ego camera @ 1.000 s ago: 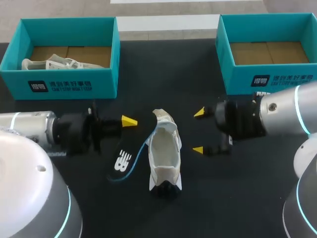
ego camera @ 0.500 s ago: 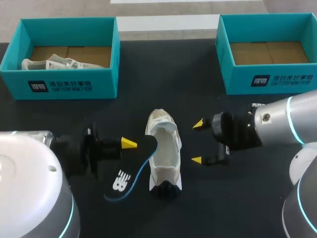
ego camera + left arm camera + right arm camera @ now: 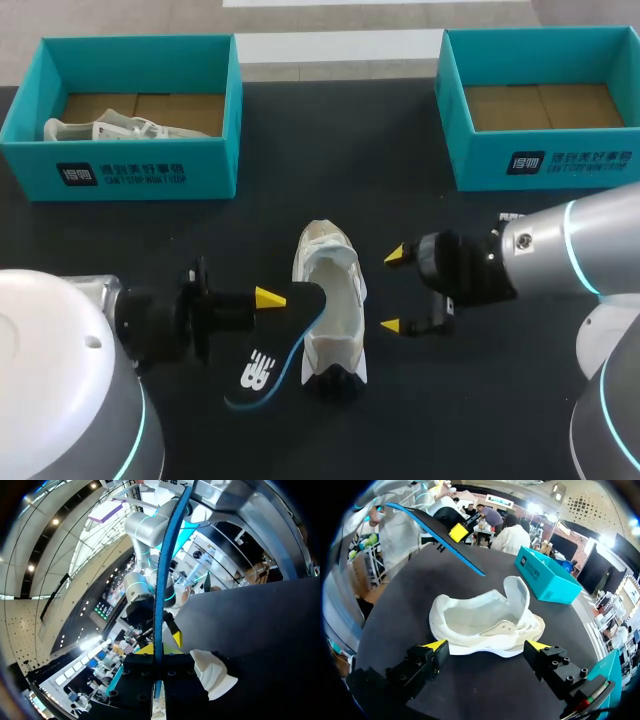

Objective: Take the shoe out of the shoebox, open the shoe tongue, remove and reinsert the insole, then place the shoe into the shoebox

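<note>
The white shoe (image 3: pixel 335 300) sits upright near the middle of the table (image 3: pixel 300 190). A tall flap stands raised toward its far end, which I take for the tongue pulled open so the mouth gapes wide enough for an insole to pass. The left gripper (image 3: pixel 275 298) is clenched on the black, blue-edged insole (image 3: pixel 260 368) and holds it aloft on a slant, one end at the shoe's left rim, the other dipping toward the near edge; whether it is on its way out or back in I cannot tell. The right gripper (image 3: pixel 393 290) is released, fingers spread just beside the shoe's right flank without touching, probably poised to steady it. The right shoebox (image 3: pixel 540 160) at the far right corner stands empty, likely awaiting the shoe.
</note>
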`<state>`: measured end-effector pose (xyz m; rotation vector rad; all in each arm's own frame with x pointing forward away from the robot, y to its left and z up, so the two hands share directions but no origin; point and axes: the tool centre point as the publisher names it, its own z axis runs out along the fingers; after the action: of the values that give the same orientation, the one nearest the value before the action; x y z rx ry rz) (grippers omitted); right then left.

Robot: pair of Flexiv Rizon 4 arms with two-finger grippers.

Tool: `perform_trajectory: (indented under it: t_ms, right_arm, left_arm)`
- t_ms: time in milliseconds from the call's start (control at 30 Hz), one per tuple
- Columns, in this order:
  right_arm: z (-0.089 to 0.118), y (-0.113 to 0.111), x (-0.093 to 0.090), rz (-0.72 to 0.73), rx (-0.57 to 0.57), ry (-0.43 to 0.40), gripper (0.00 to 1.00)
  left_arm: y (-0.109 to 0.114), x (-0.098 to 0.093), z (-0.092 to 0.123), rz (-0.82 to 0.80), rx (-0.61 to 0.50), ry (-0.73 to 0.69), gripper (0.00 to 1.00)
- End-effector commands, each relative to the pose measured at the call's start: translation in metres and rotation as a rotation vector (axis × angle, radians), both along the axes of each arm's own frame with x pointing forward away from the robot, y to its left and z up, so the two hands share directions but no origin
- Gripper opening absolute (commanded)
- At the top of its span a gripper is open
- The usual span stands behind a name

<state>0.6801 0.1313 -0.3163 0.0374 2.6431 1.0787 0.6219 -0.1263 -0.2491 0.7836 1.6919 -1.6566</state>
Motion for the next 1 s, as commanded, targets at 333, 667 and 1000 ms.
perform_trajectory:
  t_ms: [333,667,1000]
  right_arm:
    - [0.002,0.009,0.009,0.013,-0.072,0.000,1.00]
    - [0.001,0.021,0.011,0.038,-0.151,-0.004,1.00]
    - [-0.010,0.020,0.006,0.050,-0.152,0.031,1.00]
  left_arm:
    - [-0.004,-0.004,0.002,0.004,0.035,-0.006,0.00]
    - [-0.015,-0.013,0.003,-0.014,0.059,-0.026,0.00]
    - [-0.033,-0.011,-0.004,-0.025,0.082,-0.023,0.00]
